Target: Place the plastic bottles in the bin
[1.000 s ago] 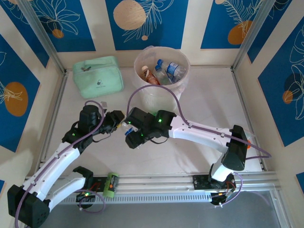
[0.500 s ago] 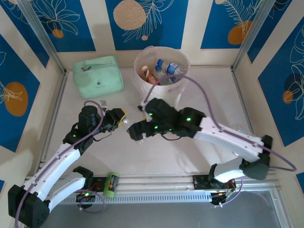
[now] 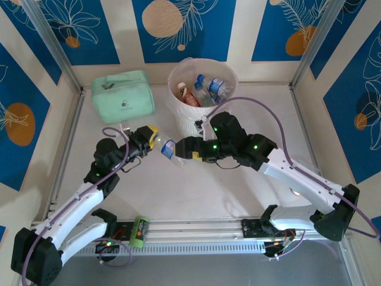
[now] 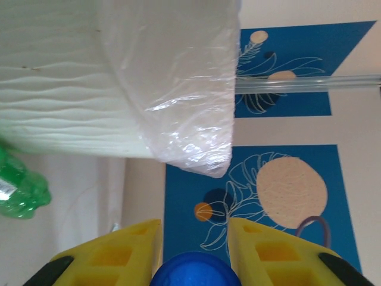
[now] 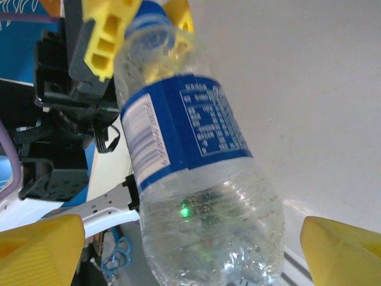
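Bottle [image 5: 196,173] clamped at cap by left gripper [image 4: 193,233] | right gripper [image 5: 190,244] apart, flanking it | base cropped

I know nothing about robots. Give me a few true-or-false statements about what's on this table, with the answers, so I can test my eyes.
1. The bin has bottles in it. True.
2. The bottle between the two arms has a red label. False: its label is blue and white.
3. The left gripper has its yellow fingers on either side of the blue cap. True.
4. The mint-green pouch is inside the bin. False: it lies on the table, to the left of the bin.
5. The right gripper is clamped tight on the bottle. False: its fingers stand wide apart, with a gap on each side of the bottle.
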Tool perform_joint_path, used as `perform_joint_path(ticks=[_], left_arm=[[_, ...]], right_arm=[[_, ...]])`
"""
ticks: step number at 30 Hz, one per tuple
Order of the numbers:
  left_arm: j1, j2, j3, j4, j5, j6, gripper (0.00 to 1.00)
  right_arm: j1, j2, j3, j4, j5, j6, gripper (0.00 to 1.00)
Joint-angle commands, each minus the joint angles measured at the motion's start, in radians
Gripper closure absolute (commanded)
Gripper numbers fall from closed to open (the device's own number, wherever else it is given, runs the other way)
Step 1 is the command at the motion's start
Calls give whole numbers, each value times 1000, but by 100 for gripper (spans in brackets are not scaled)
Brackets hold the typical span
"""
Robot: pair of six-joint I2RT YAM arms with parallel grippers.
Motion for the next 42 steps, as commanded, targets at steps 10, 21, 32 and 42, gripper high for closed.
perform_joint_path(ticks=[10,21,32,42], left_arm=[[-2,32,-25,218,-10,-84,100],[1,42,-6,182,4,-52,90],[39,-68,333,-607,-67,420,0],[39,-98,374,-868,-166,545,0]], right_arm=[[10,42,10,119,-103,49,21],[-7,33,73,39,-53,5,42],[-48,79,366,-167,197,-133,41],[-178,260,615,-248,444,-117,40]])
